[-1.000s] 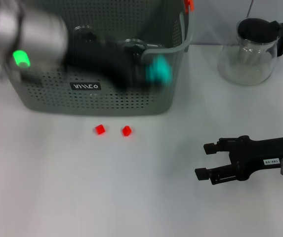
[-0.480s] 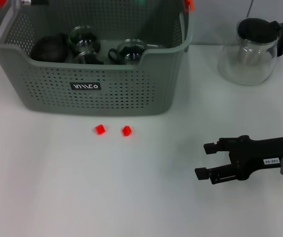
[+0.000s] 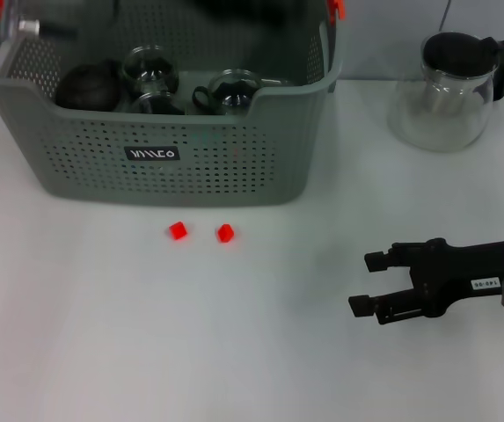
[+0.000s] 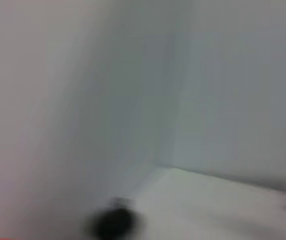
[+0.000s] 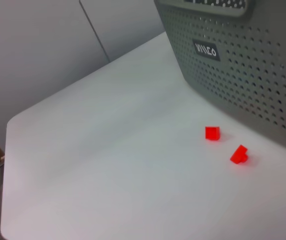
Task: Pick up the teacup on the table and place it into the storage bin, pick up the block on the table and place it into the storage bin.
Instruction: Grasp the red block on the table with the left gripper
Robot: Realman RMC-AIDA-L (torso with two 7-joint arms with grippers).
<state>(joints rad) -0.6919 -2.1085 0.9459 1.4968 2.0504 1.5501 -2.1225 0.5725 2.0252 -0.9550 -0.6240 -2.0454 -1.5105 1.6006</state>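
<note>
- Hovering just above the worktop (image 3: 102,352) at the robot's right, the right hand (image 3: 368,283) is held on its side with its fingers spread and nothing between them, well apart from both red blocks.
- Showing only as a dark blur over the far rim of the storage bin (image 3: 155,167), the left hand gives no view of its fingers, so whether they are spread or pressed together cannot be told.
- Counting the scene gives 2 red blocks on the worktop, the left block (image 3: 178,230) and the right block (image 3: 225,233), both just in front of the bin's perforated front wall.
- Inside the bin sit what look like 3 glass teacups (image 3: 142,66) and 1 dark round object (image 3: 86,86); no teacup is seen on the worktop.
- Standing at the far right is 1 glass pitcher (image 3: 449,88) with a black lid.
- Judging the risks: the blocks are small and near each other, so a grasp on 1 may nudge the other, or push it against the bin wall.
- A low carry could also clip the bin's rim.
</note>
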